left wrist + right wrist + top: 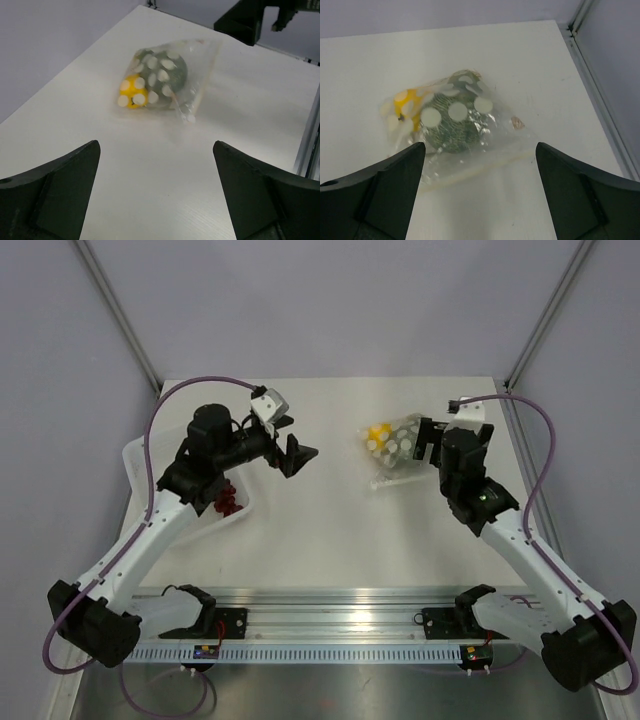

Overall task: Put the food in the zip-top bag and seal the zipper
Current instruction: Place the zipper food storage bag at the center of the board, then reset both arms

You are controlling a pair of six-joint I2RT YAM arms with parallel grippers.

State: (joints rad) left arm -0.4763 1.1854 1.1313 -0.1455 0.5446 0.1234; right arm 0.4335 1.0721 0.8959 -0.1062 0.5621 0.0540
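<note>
The clear dotted zip-top bag (392, 448) lies on the white table at the back right. Inside it are the yellow ball (402, 101) and the grey-green round fruit (451, 127), also seen in the left wrist view (162, 75). The pale zipper strip (480, 166) runs along the bag's near edge in the right wrist view. My right gripper (428, 445) is open high above the table near the bag, its fingers (390, 185) not yet around the zipper edge, holding nothing. My left gripper (292, 452) is open and empty, left of the bag and apart from it.
A white rigid tray (140, 458) with small red pieces (228, 502) sits at the left under the left arm. The table's right edge with a metal frame post (592, 75) runs close to the bag. A rail (330, 625) crosses the near edge.
</note>
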